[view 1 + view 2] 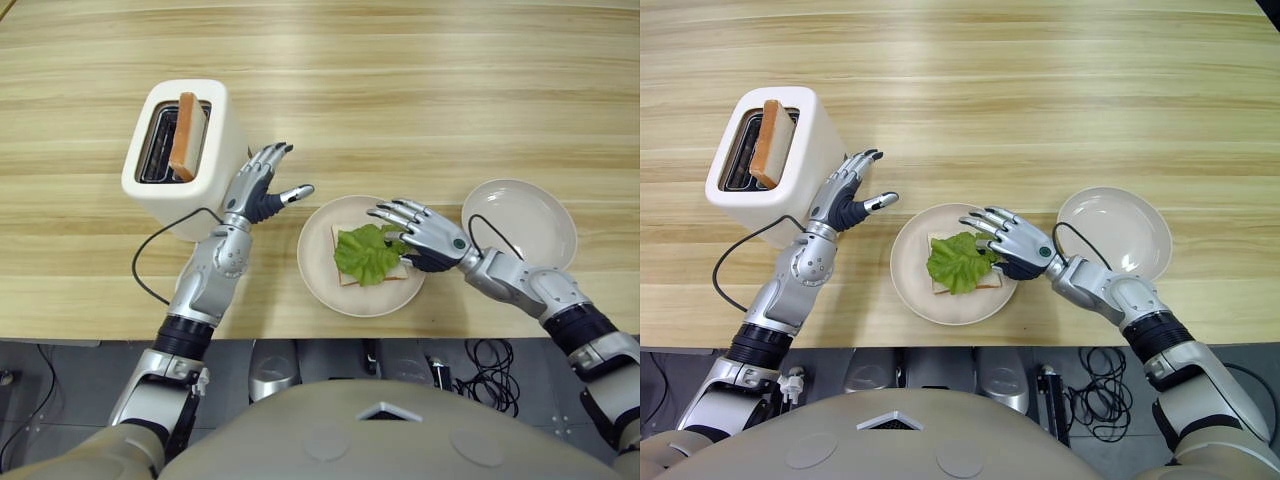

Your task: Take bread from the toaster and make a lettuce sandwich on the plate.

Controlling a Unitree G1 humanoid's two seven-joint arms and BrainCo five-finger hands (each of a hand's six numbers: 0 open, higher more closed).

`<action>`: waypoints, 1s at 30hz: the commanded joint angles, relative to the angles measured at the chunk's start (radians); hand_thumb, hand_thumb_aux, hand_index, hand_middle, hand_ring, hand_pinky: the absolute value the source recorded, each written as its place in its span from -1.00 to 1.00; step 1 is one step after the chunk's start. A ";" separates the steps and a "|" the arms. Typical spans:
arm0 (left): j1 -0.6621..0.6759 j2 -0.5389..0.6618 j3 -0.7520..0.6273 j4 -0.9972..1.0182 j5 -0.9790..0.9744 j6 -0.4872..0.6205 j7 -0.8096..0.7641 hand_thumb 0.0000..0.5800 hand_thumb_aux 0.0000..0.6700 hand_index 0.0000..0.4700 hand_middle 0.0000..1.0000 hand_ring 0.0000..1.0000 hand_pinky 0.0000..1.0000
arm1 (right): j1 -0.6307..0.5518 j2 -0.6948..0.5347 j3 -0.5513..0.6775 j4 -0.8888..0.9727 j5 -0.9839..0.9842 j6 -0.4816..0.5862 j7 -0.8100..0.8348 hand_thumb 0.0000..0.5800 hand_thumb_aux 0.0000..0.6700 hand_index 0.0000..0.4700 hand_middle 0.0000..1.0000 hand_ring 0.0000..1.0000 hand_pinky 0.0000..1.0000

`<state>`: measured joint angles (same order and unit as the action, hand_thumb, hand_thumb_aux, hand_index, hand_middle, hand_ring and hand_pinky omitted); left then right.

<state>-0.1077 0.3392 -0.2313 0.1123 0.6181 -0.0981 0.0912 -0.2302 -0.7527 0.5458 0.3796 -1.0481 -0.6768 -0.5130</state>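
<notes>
A white toaster (185, 155) stands at the left with one slice of bread (187, 134) sticking up from its right slot. My left hand (258, 187) is open just right of the toaster, touching nothing. On the cream plate (318, 272) in the middle lies a bread slice (345, 277) with a green lettuce leaf (367, 253) on top. My right hand (420, 232) hovers at the plate's right rim, fingers spread over the leaf's right edge; whether they pinch the leaf is hard to tell.
A second, bare white plate (520, 222) sits to the right, behind my right forearm. My left arm's black cord (150, 255) loops toward the table's front edge. Open wooden tabletop stretches across the back.
</notes>
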 commanded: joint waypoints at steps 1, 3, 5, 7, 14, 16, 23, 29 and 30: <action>-0.004 0.003 -0.003 0.028 -0.002 0.002 0.000 -1.00 -1.00 -1.00 -1.00 -1.00 -1.00 | -0.012 -0.006 -0.021 0.006 0.012 -0.001 0.013 -1.00 -1.00 -1.00 -1.00 -1.00 -1.00; -0.005 0.004 -0.001 0.033 -0.002 0.001 0.002 -1.00 -1.00 -1.00 -1.00 -1.00 -1.00 | -0.015 -0.003 -0.024 0.009 0.012 -0.003 0.015 -1.00 -1.00 -1.00 -1.00 -1.00 -1.00; -0.007 0.004 0.000 0.038 -0.004 -0.002 0.004 -1.00 -1.00 -1.00 -1.00 -1.00 -1.00 | -0.016 -0.002 -0.026 0.008 0.014 -0.004 0.016 -1.00 -1.00 -1.00 -1.00 -1.00 -1.00; -0.009 0.003 0.000 0.042 -0.005 -0.005 0.005 -1.00 -1.00 -1.00 -1.00 -1.00 -1.00 | -0.016 -0.002 -0.029 0.007 0.017 -0.004 0.015 -1.00 -1.00 -1.00 -1.00 -1.00 -1.00; -0.008 0.005 0.003 0.045 -0.008 -0.012 0.010 -1.00 -1.00 -1.00 -1.00 -1.00 -1.00 | -0.018 -0.004 -0.043 0.000 0.029 -0.003 0.020 -1.00 -1.00 -1.00 -1.00 -1.00 -1.00; 0.002 0.010 0.008 0.011 -0.002 -0.011 0.012 -1.00 -1.00 -1.00 -1.00 -1.00 -1.00 | -0.027 -0.005 -0.059 -0.006 0.044 -0.004 0.023 -1.00 -1.00 -1.00 -1.00 -1.00 -1.00; 0.063 0.015 0.039 -0.281 0.044 -0.013 0.026 -1.00 -1.00 -1.00 -1.00 -1.00 -1.00 | -0.065 0.022 -0.143 -0.022 0.112 0.014 0.009 -1.00 -1.00 -1.00 -1.00 -1.00 -1.00; 0.122 0.036 0.148 -0.446 0.057 -0.006 0.042 -1.00 -1.00 -1.00 -1.00 -1.00 -1.00 | -0.078 0.073 -0.151 -0.021 0.118 0.023 0.006 -1.00 -1.00 -1.00 -1.00 -1.00 -1.00; 0.133 0.044 0.175 -0.471 0.066 0.005 0.043 -1.00 -1.00 -1.00 -1.00 -1.00 -1.00 | -0.078 0.081 -0.150 -0.022 0.119 0.024 0.007 -1.00 -1.00 -1.00 -1.00 -1.00 -1.00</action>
<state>0.0042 0.3658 -0.1051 -0.3172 0.6623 -0.1151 0.1321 -0.3051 -0.6808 0.3979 0.3613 -0.9320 -0.6556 -0.5099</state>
